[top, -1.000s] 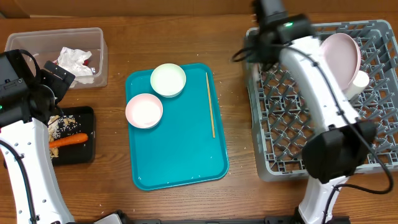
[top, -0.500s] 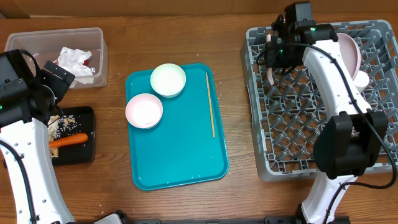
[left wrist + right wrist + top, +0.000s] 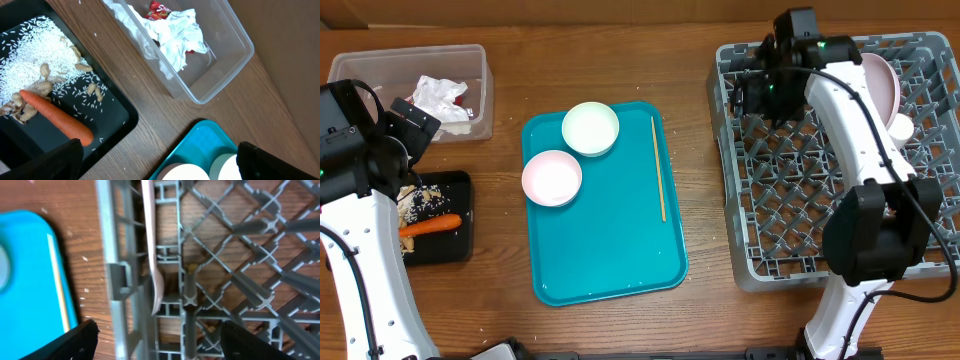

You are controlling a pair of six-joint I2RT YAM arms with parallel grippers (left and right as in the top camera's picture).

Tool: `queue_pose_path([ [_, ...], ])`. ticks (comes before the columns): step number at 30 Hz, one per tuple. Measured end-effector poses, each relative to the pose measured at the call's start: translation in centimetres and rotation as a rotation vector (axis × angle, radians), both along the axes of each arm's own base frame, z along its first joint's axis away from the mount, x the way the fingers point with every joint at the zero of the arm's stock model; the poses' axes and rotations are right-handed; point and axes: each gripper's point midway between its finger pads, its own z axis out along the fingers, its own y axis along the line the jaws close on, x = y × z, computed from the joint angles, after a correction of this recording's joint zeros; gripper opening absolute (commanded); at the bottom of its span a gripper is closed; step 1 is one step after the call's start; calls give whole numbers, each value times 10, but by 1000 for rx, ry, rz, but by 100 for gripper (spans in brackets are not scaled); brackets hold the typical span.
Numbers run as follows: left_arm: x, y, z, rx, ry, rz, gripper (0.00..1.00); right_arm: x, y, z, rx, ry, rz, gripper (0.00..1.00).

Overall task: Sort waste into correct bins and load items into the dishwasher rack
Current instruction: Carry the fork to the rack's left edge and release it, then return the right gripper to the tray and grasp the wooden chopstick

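Right side: white fork point(image 3: 150, 245), only its pale handle showing, lies in the dishwasher rack point(image 3: 790, 220) just inside the rack's left wall, near the back left corner. Nothing grips it. The right gripper point(image 3: 157, 345) hovers over that spot, jaws spread wide, one finger outside the wall and one over the grid.

Also in the rack, back right: a pink plate point(image 3: 875, 85) on edge, with a small white cup point(image 3: 900, 128) beside it.

Table centre: teal tray point(image 3: 610, 250) carrying a white bowl point(image 3: 590, 128), a pink bowl point(image 3: 552, 177) touching it, and a single wooden chopstick point(image 3: 659, 165) lying along the tray's right side.

Left side: clear tub point(image 3: 380, 65) holds crumpled napkins point(image 3: 440, 97) and a red wrapper point(image 3: 160, 7). Just in front of it, the black tray point(image 3: 468, 215) holds the carrot point(image 3: 430, 225), rice point(image 3: 30, 55) and beige peanut-like bits point(image 3: 45, 70). I see the left gripper point(image 3: 160, 165) above the gap between tub and black tray, jaws wide apart, holding nothing.
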Motion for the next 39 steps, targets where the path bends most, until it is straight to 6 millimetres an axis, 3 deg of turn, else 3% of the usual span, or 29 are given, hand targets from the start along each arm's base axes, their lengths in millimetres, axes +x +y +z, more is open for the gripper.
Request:
queue_pose_path([
  [2, 0, 0, 0, 0, 0, 0, 100, 2, 10, 10, 22, -20, -3, 82],
  [5, 0, 0, 0, 0, 0, 0, 100, -9, 57, 29, 67, -50, 65, 84],
  [8, 0, 0, 0, 0, 0, 0, 100, -20, 103, 34, 80, -69, 135, 84],
  [11, 0, 0, 0, 0, 0, 0, 100, -39, 151, 27, 57, -62, 193, 82],
  [15, 0, 0, 0, 0, 0, 0, 100, -56, 183, -2, -8, -15, 204, 77],
  [18, 0, 0, 0, 0, 0, 0, 100, -62, 193, -47, -83, 56, 173, 75],
  [23, 0, 0, 0, 0, 0, 0, 100, -61, 191, -81, -132, 104, 137, 73],
  [27, 0, 0, 0, 0, 0, 0, 100, -63, 190, -97, -149, 135, 128, 73],
  [39, 0, 0, 0, 0, 0, 0, 100, -73, 190, -120, -140, 168, 130, 73],
])
